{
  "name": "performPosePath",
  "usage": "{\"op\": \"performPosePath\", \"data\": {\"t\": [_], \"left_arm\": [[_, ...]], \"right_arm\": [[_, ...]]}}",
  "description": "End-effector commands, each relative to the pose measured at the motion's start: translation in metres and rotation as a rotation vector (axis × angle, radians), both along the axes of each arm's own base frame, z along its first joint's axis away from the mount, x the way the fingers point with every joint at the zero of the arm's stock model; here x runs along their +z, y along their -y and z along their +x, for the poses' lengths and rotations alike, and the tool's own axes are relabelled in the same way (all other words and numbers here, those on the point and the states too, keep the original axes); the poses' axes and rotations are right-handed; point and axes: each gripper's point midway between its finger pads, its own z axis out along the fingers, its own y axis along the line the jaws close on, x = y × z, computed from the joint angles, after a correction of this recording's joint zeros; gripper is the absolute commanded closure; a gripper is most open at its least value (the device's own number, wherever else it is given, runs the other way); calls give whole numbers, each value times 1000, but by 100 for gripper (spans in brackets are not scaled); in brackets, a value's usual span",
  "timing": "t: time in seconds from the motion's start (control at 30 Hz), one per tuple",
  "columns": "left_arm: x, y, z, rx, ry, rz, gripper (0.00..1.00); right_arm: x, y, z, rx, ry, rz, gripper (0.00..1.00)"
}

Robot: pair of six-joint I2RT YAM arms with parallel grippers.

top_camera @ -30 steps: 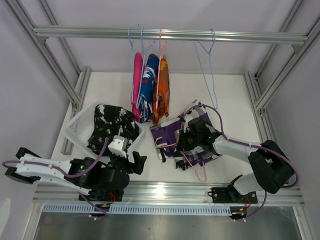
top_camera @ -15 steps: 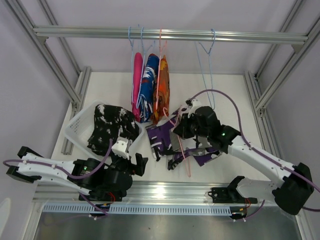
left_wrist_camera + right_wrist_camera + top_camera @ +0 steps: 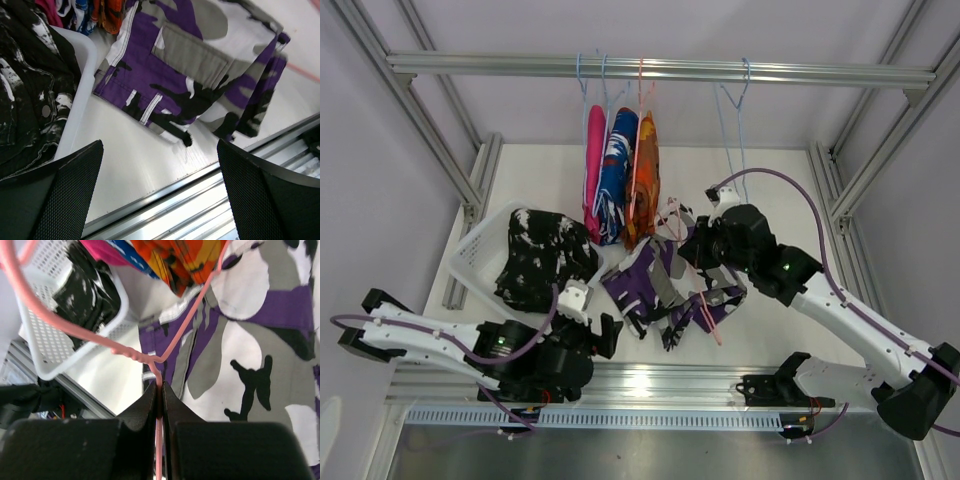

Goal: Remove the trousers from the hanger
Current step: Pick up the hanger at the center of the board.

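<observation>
My right gripper is shut on the wire of a pink hanger. The purple-white patterned trousers hang from that hanger, draped down to the table, with the right gripper just above them. Their cloth fills the right side of the right wrist view. Pink trousers, blue-white-red trousers and orange trousers hang on hangers from the rail. Black white-specked trousers lie in the white basket. My left gripper stands open and empty low near the front edge, facing the purple trousers.
An empty blue hanger hangs from the aluminium rail at the right. The basket's wall is close on the left gripper's left. A metal rail runs along the table's front edge.
My right arm has raised the pink hanger and carried it slightly back, the purple trousers still resting partly on the table. The left gripper has crept slightly right, still open.
</observation>
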Motion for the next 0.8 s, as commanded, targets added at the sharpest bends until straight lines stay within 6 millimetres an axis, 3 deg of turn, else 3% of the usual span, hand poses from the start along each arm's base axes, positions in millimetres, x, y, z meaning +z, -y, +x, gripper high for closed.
{"op": "performPosePath", "data": {"t": [0.0, 0.23, 0.5, 0.6, 0.63, 0.77], "left_arm": [[-2, 18, -8, -33, 34, 29, 1], [-21, 46, -8, 18, 126, 106, 1], [-1, 88, -4, 38, 199, 13, 0], [-3, 101, -2, -33, 246, 62, 1], [16, 125, -9, -73, 220, -78, 1], [17, 141, -6, -130, 252, -69, 1]], "right_arm": [[80, -7, 8, -18, 139, 141, 100], [103, -11, 7, -32, 139, 207, 100], [106, -21, 4, -25, 118, 251, 100], [102, -27, 4, -21, 109, 254, 100], [100, -29, 5, -20, 105, 252, 100], [101, -32, 4, -11, 106, 263, 100]]}}
